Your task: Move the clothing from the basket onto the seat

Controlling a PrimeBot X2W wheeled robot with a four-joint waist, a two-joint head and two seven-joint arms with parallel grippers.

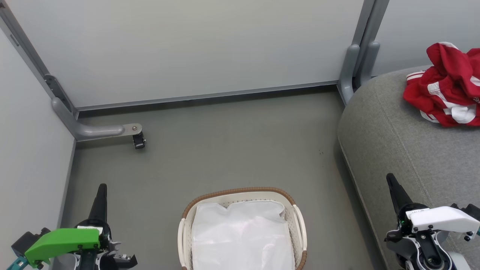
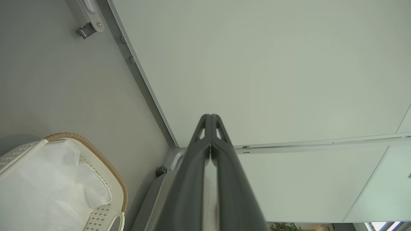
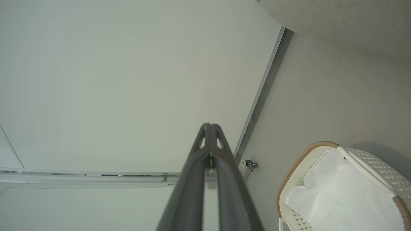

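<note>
Starting from the seat (image 1: 405,150), a broad grey woven cushion with a rounded corner and stitched seam, we judge the task done. The oval perforated white basket (image 1: 299,225), brown-rimmed, stands on the floor (image 1: 225,150) between our arms, holding only a thin, smooth white plastic liner. A crumpled red-and-white garment (image 1: 446,90) already lies on the seat. The left gripper (image 1: 102,191) and right gripper (image 1: 393,183) are both clenched and empty.

Perforated plastic basket (image 1: 240,192); matt, coarse cloth seat (image 1: 405,150).
</note>
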